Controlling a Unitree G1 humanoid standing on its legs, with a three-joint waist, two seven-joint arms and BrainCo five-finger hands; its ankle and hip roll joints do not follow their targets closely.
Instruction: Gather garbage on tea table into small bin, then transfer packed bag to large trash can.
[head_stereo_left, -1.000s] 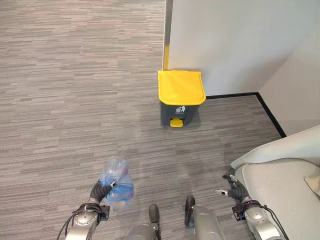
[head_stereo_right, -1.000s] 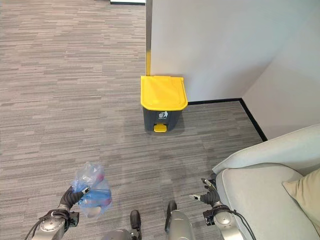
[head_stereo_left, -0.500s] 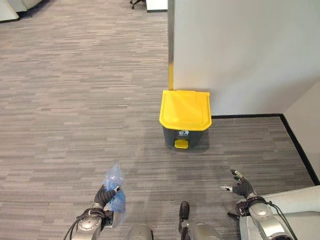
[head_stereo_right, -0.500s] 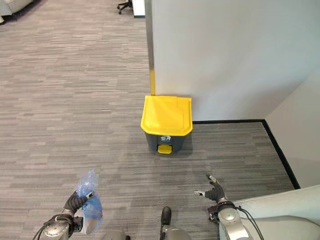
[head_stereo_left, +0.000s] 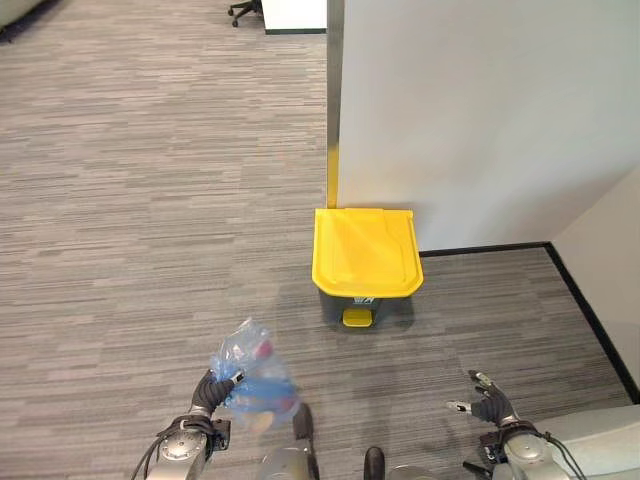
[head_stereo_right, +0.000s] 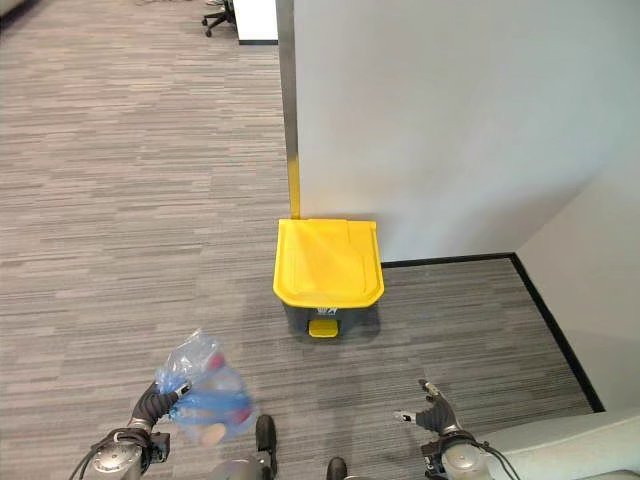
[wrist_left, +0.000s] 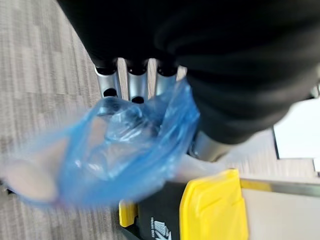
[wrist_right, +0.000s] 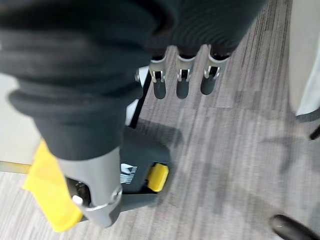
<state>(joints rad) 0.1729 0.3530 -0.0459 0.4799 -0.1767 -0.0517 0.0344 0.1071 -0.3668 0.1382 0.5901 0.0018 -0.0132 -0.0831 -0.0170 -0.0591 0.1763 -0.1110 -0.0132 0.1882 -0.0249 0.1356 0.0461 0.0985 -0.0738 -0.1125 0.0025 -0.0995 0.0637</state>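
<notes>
Now on the transfer step: crumpled blue plastic garbage bag (head_stereo_left: 247, 378) clutched in left robot hand (head_stereo_left: 207, 391) at lower left, right robot hand (head_stereo_left: 487, 403) empty with relaxed fingers, next needing the closed yellow-lidded dark grey pedal trash can (head_stereo_left: 364, 262) at centre opened.

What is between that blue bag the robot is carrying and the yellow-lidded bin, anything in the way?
Nothing visible on the floor. The blue bag hangs from the left hand, and only bare carpet lies between it and the trash can by the wall. But the can's yellow lid is closed, so that blocks the opening.
</notes>
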